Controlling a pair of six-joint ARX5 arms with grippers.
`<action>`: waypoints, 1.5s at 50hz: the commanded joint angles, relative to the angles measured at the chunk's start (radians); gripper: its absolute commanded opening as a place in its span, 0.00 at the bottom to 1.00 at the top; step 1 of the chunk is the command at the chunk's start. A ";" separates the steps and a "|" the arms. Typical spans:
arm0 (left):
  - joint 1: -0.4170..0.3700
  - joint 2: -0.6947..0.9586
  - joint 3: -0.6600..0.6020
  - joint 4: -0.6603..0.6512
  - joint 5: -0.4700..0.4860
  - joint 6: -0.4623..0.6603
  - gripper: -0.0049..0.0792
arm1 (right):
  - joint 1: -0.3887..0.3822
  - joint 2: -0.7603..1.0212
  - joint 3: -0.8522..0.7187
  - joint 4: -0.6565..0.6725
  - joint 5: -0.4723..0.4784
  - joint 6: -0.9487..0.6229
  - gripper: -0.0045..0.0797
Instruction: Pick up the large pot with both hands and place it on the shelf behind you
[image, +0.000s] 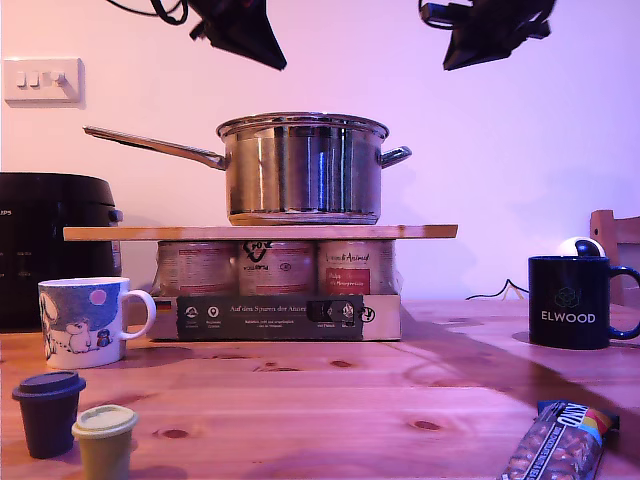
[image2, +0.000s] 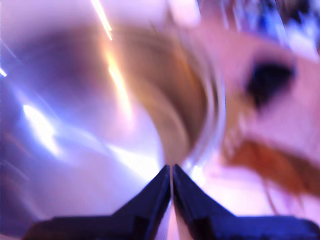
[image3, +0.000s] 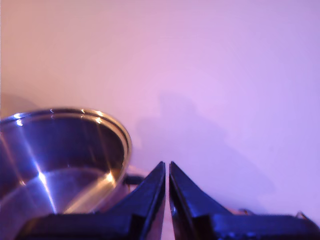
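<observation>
Your pot (image: 303, 168) sits on a wooden board: heavy, rigid, slick steel. Take the long handle at 9 o'clock and the loop at 3. My first gripper (image2: 171, 172) and my second gripper (image3: 166, 170) are both clenched, empty.

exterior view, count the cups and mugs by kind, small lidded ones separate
Handled mugs: 2, the white cartoon mug and the dark blue ELWOOD mug.
Small lidded cups: 2, the dark lidded cup and the olive lidded cup.
Total: 4.
</observation>
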 joint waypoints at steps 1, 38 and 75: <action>-0.016 0.024 -0.061 -0.086 0.008 0.018 0.04 | 0.005 -0.014 -0.011 0.008 -0.003 0.000 0.04; -0.033 -0.244 -0.074 -0.291 0.032 0.053 0.04 | 0.003 -0.019 -0.011 0.005 -0.002 0.005 0.04; 0.144 -0.931 -0.983 0.046 -0.032 0.036 0.04 | 0.076 -0.087 -0.045 -0.156 -0.043 0.005 0.04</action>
